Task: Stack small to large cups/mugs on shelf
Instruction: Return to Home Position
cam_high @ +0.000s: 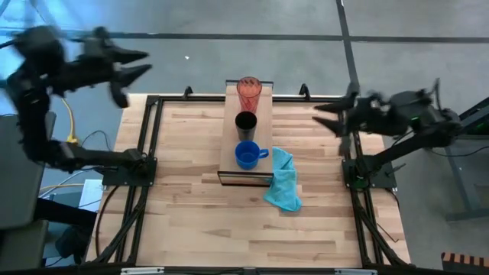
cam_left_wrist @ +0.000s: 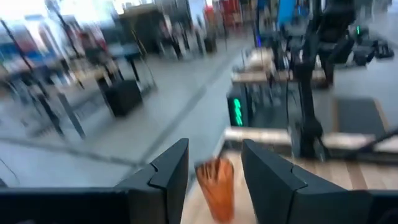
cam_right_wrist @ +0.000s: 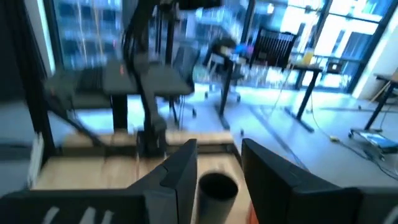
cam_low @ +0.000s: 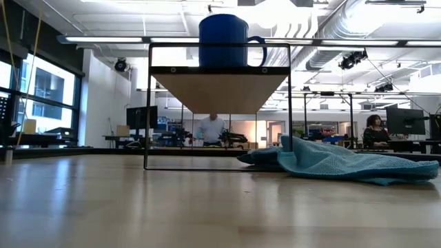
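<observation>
Along the shelf at the middle of the counter, the blue mug, black cup and red tumbler stand in a row, shortest at the near end. That reads as the finished order and likely explains why the left arm's fingers and the right arm's fingers hang spread and empty, well clear by the counter's far-left corner and right edge. From table height only the mug shows atop the shelf, screening the other two, and the right wrist view catches the black cup's rim and much of its body.
</observation>
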Robot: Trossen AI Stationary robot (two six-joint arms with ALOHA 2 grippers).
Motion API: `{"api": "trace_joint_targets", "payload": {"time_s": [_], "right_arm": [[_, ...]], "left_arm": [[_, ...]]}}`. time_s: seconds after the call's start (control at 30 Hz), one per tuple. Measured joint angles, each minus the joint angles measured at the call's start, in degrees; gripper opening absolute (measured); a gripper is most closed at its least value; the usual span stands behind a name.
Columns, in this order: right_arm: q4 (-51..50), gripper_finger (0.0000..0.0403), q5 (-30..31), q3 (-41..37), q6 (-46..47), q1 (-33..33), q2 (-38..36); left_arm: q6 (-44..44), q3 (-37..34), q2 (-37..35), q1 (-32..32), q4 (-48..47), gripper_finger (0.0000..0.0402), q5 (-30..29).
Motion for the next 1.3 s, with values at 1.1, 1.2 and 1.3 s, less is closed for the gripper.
{"api": "trace_joint_targets", "payload": {"time_s": [1.1, 1.2, 1.3], "right_arm": [[-7.0, 0.0119, -5.4, 0.1, 10.9, 0.0, -12.5], [-7.7, 0.0119, -7.3, 0.1, 6.8, 0.0, -11.9], [-8.5, 0.0119, -8.0, 0.1, 4.1, 0.0, -10.8]], "left_arm": [[-18.0, -1.6, -13.9, 0.0, -1.7, 0.0138, 8.1], [-17.0, -5.7, -15.5, 0.0, -0.3, 0.0138, 11.6], [-17.1, -13.0, -18.8, 0.0, 3.0, 0.0138, 11.8]]}}
